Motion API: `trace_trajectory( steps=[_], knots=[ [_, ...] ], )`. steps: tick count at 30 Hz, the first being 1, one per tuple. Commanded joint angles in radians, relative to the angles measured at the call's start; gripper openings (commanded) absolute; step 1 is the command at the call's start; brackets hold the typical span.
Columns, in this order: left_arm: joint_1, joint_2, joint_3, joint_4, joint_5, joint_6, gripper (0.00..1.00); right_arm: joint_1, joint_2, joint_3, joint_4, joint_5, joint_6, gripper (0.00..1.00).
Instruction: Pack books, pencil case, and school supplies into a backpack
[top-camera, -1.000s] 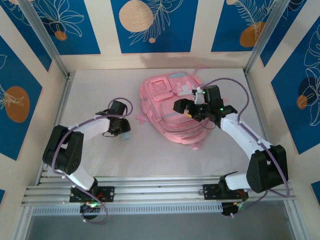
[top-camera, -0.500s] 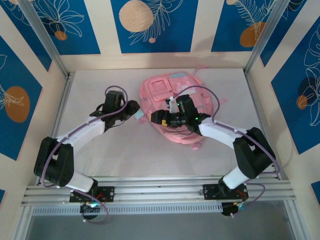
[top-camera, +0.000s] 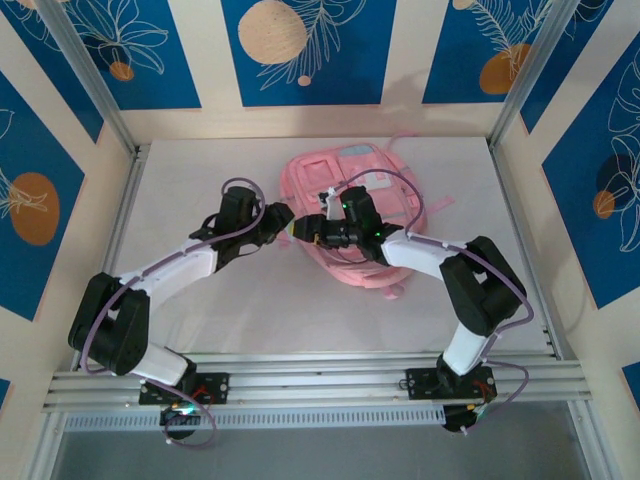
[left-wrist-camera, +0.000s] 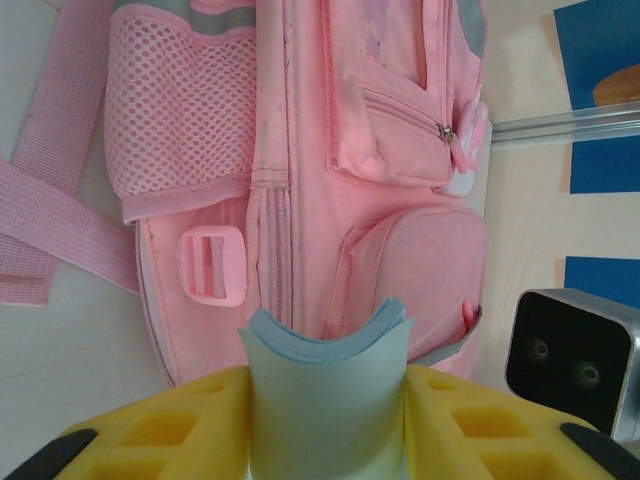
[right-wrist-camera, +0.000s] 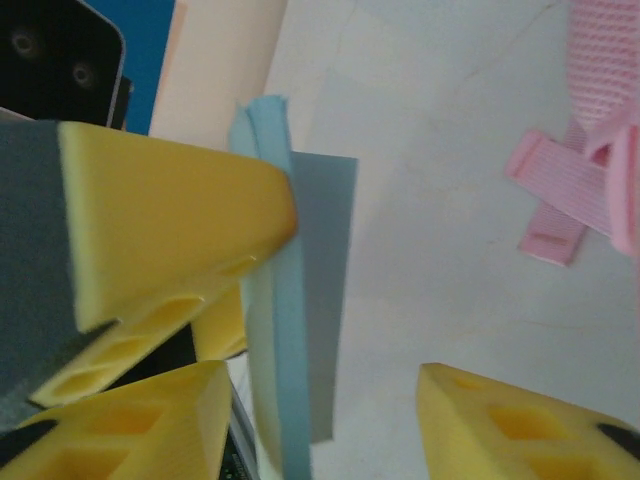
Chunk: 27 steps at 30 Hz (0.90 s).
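Observation:
The pink backpack (top-camera: 352, 165) lies flat at the back middle of the table. My left gripper (top-camera: 284, 222) is just off its left edge, shut on a light-blue square (left-wrist-camera: 325, 420) of the school supplies, which bows between the yellow fingers (left-wrist-camera: 160, 425). In the left wrist view the backpack (left-wrist-camera: 380, 150) shows its zip pockets ahead of the left gripper (left-wrist-camera: 325, 372). My right gripper (top-camera: 306, 232) faces the left one, tip to tip. In the right wrist view the right gripper (right-wrist-camera: 320, 368) is open around the square (right-wrist-camera: 285, 330), which sits close to one finger. The books and pencil case are out of view.
Pink straps (right-wrist-camera: 560, 200) trail from the backpack onto the white tabletop (top-camera: 200, 170). A mesh side pocket (left-wrist-camera: 180, 110) and a pink buckle (left-wrist-camera: 212, 265) lie on the backpack's side. Metal posts and patterned walls enclose the table.
My left arm carried the blue square right, up to the backpack's edge. My right gripper swung left over the backpack to meet it, and its jaws narrowed around the square.

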Motion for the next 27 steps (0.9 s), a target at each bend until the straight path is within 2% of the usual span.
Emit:
trace_trajectory(
  steps=[1,4,6,9,10,11,12,16,19,23,25,27],
  knots=[
    [-0.012,-0.001,-0.011,0.037,0.012,-0.018,0.40,0.010,0.019,0.035,0.037,-0.031,0.008,0.43],
    [-0.014,-0.002,-0.010,0.036,0.010,-0.015,0.40,0.008,0.024,0.035,0.031,-0.047,0.005,0.27],
    [-0.015,-0.002,-0.005,0.028,0.009,-0.006,0.45,0.004,0.017,0.028,0.029,-0.057,0.004,0.17],
    [-0.013,-0.004,0.017,-0.025,-0.017,0.033,0.69,-0.007,0.000,0.013,0.006,-0.063,-0.003,0.04],
    [-0.013,-0.007,0.031,-0.050,-0.034,0.059,0.82,-0.013,-0.010,0.007,-0.012,-0.063,-0.011,0.00],
    [-0.013,-0.011,0.045,-0.076,-0.054,0.093,0.93,-0.021,-0.021,0.000,-0.031,-0.063,-0.017,0.00],
    [-0.014,-0.015,0.059,-0.094,-0.070,0.129,1.00,-0.029,-0.034,-0.010,-0.046,-0.064,-0.020,0.00],
    [-0.021,-0.026,0.148,-0.213,-0.165,0.342,1.00,-0.090,-0.131,-0.082,-0.107,-0.065,-0.042,0.00],
    [-0.048,0.002,0.227,-0.266,-0.183,0.507,0.99,-0.154,-0.239,-0.112,-0.231,-0.033,-0.092,0.00],
    [-0.112,0.052,0.287,-0.261,-0.207,0.675,0.86,-0.263,-0.379,-0.103,-0.473,0.058,-0.160,0.00],
    [-0.147,0.089,0.321,-0.245,-0.188,0.765,0.78,-0.336,-0.441,-0.074,-0.628,0.139,-0.158,0.00],
    [-0.180,0.132,0.366,-0.252,-0.152,0.861,0.75,-0.414,-0.486,-0.058,-0.719,0.166,-0.154,0.00]
  ],
)
